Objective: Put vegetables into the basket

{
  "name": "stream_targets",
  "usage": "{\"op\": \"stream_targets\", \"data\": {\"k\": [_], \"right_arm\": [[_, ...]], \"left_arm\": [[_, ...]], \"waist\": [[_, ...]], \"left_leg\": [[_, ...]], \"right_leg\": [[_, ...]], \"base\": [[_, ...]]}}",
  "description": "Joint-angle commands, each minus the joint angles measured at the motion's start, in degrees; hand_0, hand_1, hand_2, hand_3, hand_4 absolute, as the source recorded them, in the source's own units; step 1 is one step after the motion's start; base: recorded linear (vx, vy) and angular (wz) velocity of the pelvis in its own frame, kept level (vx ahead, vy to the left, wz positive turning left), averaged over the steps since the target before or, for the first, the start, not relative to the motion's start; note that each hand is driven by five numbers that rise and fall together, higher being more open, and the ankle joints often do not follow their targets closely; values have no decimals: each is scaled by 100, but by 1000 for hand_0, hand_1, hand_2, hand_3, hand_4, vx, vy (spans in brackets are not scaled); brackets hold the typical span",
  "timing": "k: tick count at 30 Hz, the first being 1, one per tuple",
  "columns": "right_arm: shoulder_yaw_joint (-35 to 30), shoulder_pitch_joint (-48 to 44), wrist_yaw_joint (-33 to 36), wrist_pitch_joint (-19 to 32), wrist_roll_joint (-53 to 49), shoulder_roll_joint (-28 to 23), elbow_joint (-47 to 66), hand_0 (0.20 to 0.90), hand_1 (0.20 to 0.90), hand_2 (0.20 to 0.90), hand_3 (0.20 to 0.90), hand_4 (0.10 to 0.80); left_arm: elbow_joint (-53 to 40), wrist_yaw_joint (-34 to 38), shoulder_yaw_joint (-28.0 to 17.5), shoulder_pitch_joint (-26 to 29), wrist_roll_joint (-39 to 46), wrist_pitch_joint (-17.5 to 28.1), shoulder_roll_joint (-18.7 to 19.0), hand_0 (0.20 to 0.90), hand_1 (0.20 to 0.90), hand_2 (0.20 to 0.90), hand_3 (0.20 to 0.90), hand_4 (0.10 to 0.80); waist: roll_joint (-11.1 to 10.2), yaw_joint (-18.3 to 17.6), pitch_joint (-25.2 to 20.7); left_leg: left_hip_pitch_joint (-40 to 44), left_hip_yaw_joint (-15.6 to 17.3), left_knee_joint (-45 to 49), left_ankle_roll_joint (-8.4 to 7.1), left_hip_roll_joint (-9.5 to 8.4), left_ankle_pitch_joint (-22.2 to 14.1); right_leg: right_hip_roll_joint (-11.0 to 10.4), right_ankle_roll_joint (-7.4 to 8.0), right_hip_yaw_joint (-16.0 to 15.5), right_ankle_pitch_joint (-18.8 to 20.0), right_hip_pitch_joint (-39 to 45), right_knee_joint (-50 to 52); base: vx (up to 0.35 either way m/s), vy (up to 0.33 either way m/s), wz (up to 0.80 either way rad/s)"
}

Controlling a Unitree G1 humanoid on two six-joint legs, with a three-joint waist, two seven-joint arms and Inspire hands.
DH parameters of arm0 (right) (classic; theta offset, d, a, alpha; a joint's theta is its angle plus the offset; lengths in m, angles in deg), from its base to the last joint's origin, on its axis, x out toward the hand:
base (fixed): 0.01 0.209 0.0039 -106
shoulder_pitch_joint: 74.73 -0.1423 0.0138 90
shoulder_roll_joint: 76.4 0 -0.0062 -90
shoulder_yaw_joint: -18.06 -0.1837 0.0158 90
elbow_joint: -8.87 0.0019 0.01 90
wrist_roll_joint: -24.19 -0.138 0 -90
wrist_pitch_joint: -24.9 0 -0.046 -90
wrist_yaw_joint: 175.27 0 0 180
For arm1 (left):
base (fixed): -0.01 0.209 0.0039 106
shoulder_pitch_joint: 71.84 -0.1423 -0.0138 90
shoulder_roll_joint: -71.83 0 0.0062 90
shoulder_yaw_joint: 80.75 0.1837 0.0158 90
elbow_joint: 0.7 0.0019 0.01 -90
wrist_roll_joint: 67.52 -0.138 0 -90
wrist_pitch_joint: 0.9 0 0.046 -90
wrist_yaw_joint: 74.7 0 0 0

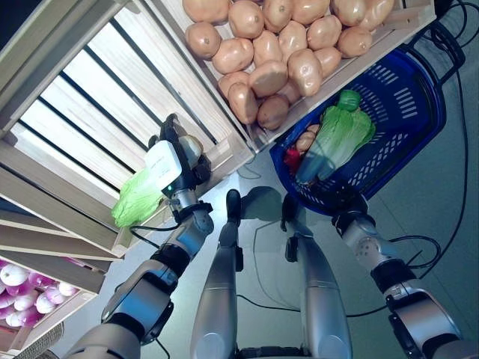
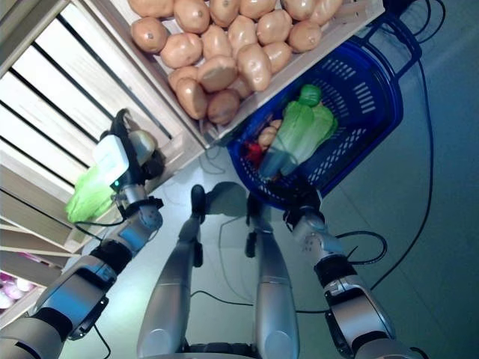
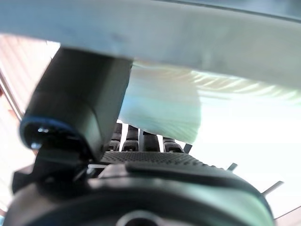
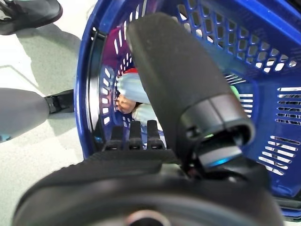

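My left hand (image 1: 179,161) reaches up to the edge of a wooden crate and is open around a green leafy cabbage (image 1: 137,198), which hangs over the crate's front board. In the left wrist view its pale stem (image 3: 160,103) lies between thumb and fingers. A blue plastic basket (image 1: 408,90) hangs at the right, my right hand (image 1: 346,203) open at its near rim; its fingers (image 4: 134,136) hook over the edge. Inside lie another green cabbage (image 1: 340,134), a small red vegetable (image 1: 293,158) and a brown tuber (image 1: 305,140).
A wooden crate heaped with several potatoes (image 1: 277,52) stands right beside the basket. The slatted crate (image 1: 90,90) by my left hand shows bare boards. Pink and white turnips (image 1: 22,292) fill a bin at the lower left.
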Motion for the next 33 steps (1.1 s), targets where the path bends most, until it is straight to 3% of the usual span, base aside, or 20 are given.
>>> {"op": "stream_targets", "data": {"k": [1,18,29,33], "right_arm": [[-191,551,-63,185,215,-274,365,900,900,900,900,800],[-203,587,-112,269,217,-230,344,900,900,900,900,800],[-359,871,-30,398,165,-143,486,900,900,900,900,800],[-597,1412,-145,364,223,-134,716,900,900,900,900,800]], "left_arm": [[732,-134,-518,-935,476,-1037,483,300,300,300,300,400],[851,-228,-477,-983,549,-790,432,300,300,300,300,400],[-22,-239,-541,-1342,-232,388,623,300,300,300,300,400],[-1152,-756,-698,-1871,-322,1005,854,300,300,300,300,400]], "waist": [[-14,71,-18],[-26,52,-18],[9,99,-18],[34,140,-214]], "left_leg": [[-365,11,441,18,-300,-4],[-218,21,368,35,-286,-9],[812,78,330,114,-343,-251],[1631,98,207,126,-339,-414]], "right_leg": [[-19,236,-201,728,470,-835],[7,222,-179,730,602,-874],[-55,217,-212,577,1625,-965],[-110,237,-200,513,2439,-1127]], "base": [[0,0,0],[0,0,0],[4,23,-2],[104,89,-10]]}}
